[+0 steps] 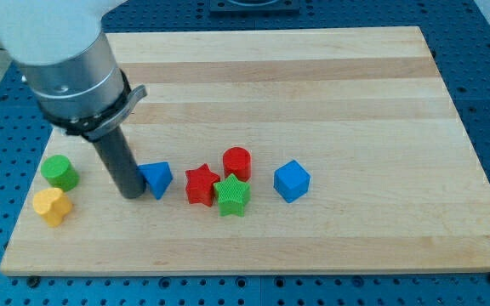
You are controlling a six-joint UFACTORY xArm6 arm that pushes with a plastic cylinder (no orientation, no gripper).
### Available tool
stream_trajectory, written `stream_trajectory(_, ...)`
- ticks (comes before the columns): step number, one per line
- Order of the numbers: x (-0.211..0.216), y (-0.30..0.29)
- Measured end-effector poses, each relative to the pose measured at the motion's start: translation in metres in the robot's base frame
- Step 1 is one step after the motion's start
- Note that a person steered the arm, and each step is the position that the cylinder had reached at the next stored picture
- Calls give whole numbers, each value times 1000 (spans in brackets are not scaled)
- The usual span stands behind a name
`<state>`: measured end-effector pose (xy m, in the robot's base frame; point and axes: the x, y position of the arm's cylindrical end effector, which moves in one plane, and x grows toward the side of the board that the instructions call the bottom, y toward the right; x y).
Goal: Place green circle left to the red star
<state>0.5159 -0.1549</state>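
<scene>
The green circle (59,172) sits near the board's left edge. The red star (201,184) lies near the middle, with a green star (232,196) touching it on its right. My tip (132,195) rests on the board between them, right of the green circle and touching or nearly touching the left side of a blue triangle (156,179). The blue triangle lies between my tip and the red star.
A yellow block (52,206) lies just below the green circle. A red circle (237,161) sits above the green star. A blue cube (292,180) lies to the right of the stars. The wooden board (313,76) rests on a blue perforated table.
</scene>
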Motion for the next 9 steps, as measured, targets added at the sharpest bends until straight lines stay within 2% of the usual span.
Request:
stream_trajectory(2, 0, 25)
stream_trajectory(3, -2, 69)
stream_trajectory(5, -31, 65)
stream_trajectory(6, 16, 26)
stream_trajectory(7, 10, -50)
stream_trajectory(9, -79, -50)
